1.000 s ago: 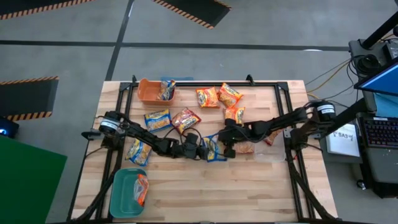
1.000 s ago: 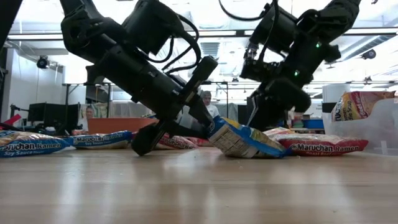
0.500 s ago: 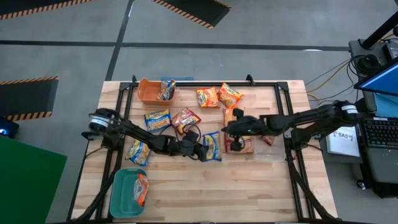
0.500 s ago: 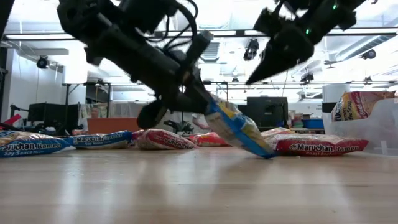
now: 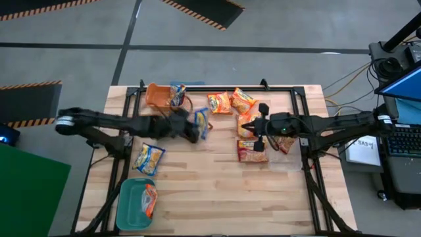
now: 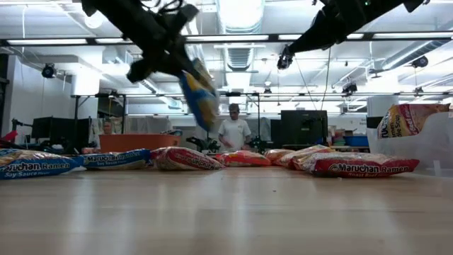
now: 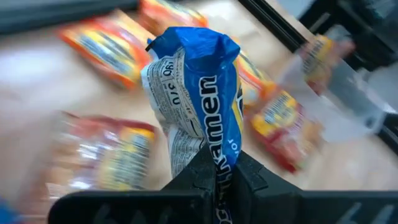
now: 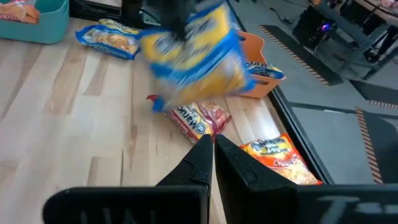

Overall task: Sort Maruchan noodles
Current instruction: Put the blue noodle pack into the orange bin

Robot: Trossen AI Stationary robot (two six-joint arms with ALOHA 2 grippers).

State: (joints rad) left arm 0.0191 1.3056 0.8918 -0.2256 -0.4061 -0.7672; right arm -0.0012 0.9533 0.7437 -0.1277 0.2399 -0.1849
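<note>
L gripper (image 7: 214, 177) clamps blue packet (image 7: 196, 93) by edge seam, airborne; light, crinkly, floppy, slippery. R gripper (image 8: 210, 149) closed, empty.

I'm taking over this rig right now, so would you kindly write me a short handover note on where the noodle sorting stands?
Left gripper: shut on a blue Maruchan packet, held in the air near the orange bin.
Right gripper: shut, empty, raised above the packets on its side of the table.
Done: the orange bin holds one blue-and-yellow packet; the teal bin holds one orange packet.
Left: the blue one in hand, probably bound for the orange bin, plus loose packets on the table, among them a blue-and-yellow packet near the teal bin and a red packet.
</note>
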